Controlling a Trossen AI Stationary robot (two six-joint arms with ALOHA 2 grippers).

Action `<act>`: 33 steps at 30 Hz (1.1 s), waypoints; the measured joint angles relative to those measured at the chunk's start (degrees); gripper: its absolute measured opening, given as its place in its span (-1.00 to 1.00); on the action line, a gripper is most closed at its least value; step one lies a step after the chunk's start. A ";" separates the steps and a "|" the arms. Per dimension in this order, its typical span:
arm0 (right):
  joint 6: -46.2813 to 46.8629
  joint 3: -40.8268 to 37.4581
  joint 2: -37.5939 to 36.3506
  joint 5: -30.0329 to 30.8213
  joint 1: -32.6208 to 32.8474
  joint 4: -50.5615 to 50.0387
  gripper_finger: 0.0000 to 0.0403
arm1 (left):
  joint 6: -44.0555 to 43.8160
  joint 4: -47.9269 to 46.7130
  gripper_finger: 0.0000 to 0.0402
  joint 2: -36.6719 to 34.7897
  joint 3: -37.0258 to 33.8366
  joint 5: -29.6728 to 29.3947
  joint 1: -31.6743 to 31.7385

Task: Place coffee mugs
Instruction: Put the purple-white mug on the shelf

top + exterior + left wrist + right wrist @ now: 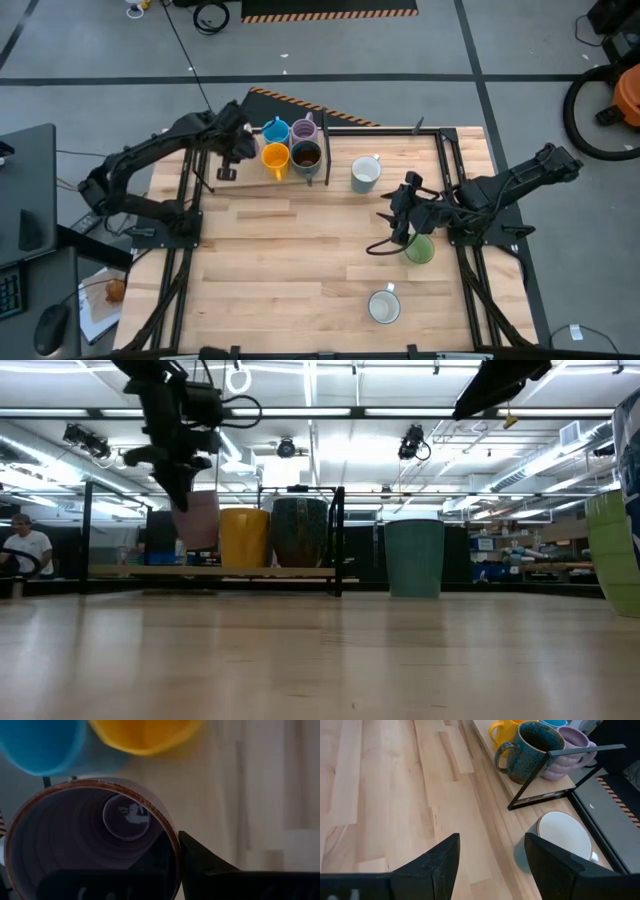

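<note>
Four mugs stand upright, grouped on the rack at the table's far edge: blue mug (275, 131), lilac mug (304, 130), orange mug (276, 158), dark mug (306, 156). A second lilac mug (90, 840) is held just beside this group. A white mug (366, 174) stands right of the rack. A green mug (419, 249) stands mid-right. Another white mug (384, 306) stands near the front edge.

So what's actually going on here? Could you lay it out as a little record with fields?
Left gripper: shut on the held lilac mug, raised at the left end of the rack
Right gripper: open, empty, near the green mug
On rack: blue mug, other lilac mug, orange mug, dark brown mug
Loose on table: green mug, rear white mug, front white mug
</note>
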 joint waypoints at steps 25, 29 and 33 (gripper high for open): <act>0.46 0.02 0.00 -0.02 -0.50 0.01 0.14 | 7.85 -8.94 -0.89 19.86 17.87 5.87 8.82; 0.45 0.01 0.00 -0.02 -0.50 0.77 0.14 | 7.85 -9.26 -0.89 19.86 17.87 6.61 9.40; 0.15 0.00 0.00 -0.02 -0.50 1.74 0.14 | 7.87 -8.40 -0.89 19.91 17.87 7.01 9.97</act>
